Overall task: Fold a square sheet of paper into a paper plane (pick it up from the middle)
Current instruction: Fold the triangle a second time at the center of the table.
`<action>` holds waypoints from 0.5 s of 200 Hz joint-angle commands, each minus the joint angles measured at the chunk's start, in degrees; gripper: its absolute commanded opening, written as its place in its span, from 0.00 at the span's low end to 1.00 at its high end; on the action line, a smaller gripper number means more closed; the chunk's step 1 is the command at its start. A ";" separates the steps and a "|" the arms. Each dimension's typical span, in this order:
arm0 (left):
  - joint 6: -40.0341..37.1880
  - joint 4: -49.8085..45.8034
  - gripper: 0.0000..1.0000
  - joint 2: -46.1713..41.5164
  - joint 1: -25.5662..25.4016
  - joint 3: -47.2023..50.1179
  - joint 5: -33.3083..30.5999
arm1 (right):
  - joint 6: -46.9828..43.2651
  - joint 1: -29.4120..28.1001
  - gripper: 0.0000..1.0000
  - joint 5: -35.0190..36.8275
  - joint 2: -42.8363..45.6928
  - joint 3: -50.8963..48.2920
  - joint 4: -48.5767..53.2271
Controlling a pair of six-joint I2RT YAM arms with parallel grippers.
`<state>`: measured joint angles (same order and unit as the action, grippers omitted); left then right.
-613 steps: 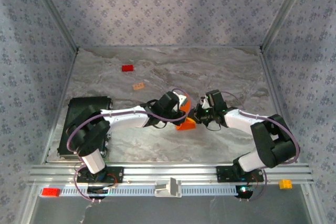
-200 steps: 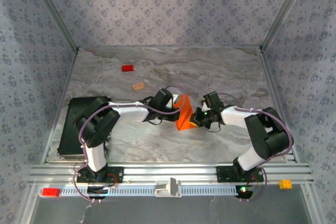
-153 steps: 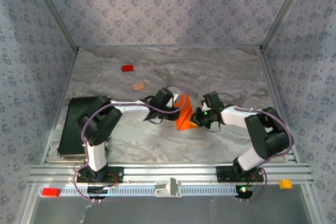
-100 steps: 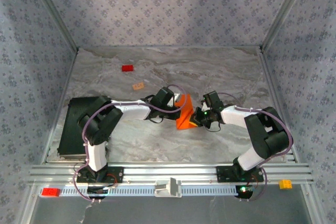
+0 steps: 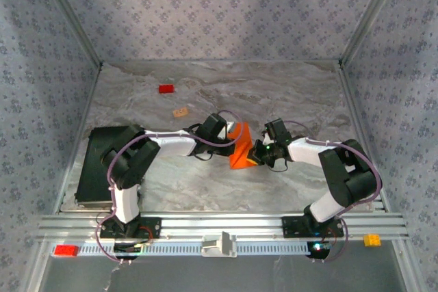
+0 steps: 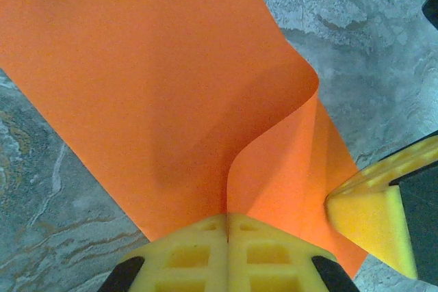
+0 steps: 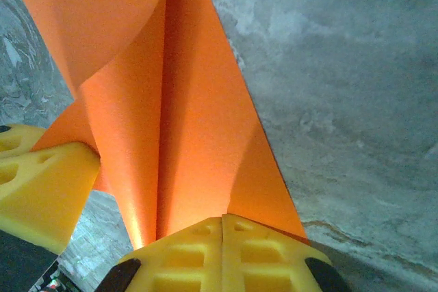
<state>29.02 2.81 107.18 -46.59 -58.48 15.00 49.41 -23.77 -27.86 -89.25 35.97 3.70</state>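
The square sheet of paper [image 5: 239,152] is bright orange and stands between both grippers at the table's middle, bent into a loose, tent-like fold. In the left wrist view the sheet of paper [image 6: 137,80] curls over on itself, and my left gripper [image 6: 228,218] is shut on its near edge. In the right wrist view the sheet of paper [image 7: 185,135] shows a long centre crease, with my right gripper [image 7: 222,221] shut on its lower end. From above, the left gripper [image 5: 230,143] and right gripper [image 5: 254,156] face each other across the paper, close together.
A small red block [image 5: 166,89] and a tan block [image 5: 181,111] lie at the back left of the marble table [image 5: 301,94]. A black box [image 5: 96,169] sits by the left arm. Patterned walls close in three sides.
Since three seconds ago both grippers have moved down towards the table and shut on the paper. Over the last second almost nothing has moved.
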 commanded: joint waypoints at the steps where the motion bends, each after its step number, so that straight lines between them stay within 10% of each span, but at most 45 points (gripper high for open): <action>1: -0.45 -1.12 0.00 0.79 0.34 -0.76 -0.17 | -1.11 -0.21 0.05 2.63 -1.03 -0.03 4.88; 100: 0.34 -1.27 0.00 1.27 0.35 -0.50 -0.72 | -0.93 -0.19 0.04 2.73 -1.05 -0.01 4.87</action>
<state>29.08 2.59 107.44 -46.59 -58.48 14.98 49.43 -23.77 -27.86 -89.25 35.97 3.70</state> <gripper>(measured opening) 0.045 0.052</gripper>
